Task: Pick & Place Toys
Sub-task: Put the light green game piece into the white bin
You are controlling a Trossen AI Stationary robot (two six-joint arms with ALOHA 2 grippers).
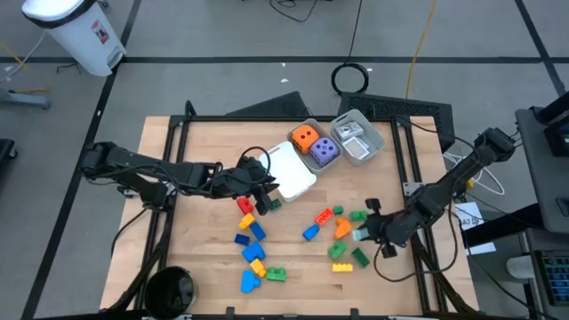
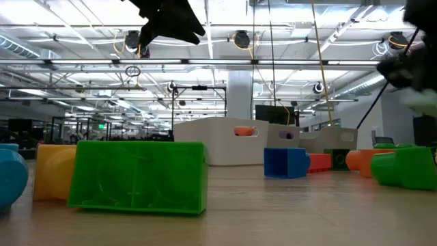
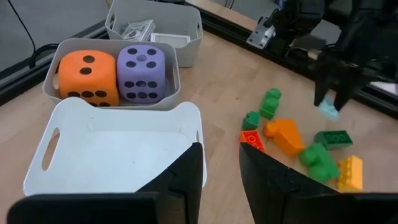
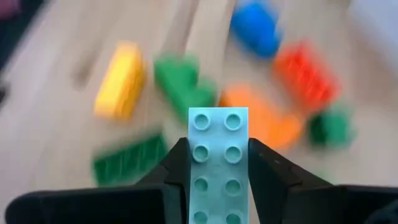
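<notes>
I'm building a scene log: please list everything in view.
table: one, wooden
white tray: one, empty, table centre
dice tray: one, grey, behind the white tray
orange die: one, in the dice tray
purple die: one, beside the orange die
card tray: one, grey, holding cards, next to the dice tray
left bricks: about nine; red, green, yellow, blue
right bricks: about eight; blue, red, orange, green, yellow
pale teal brick: one, held
left gripper: jaws apart, empty, at the white tray's edge
right gripper: jaws shut on the pale teal brick, over the right bricks
</notes>
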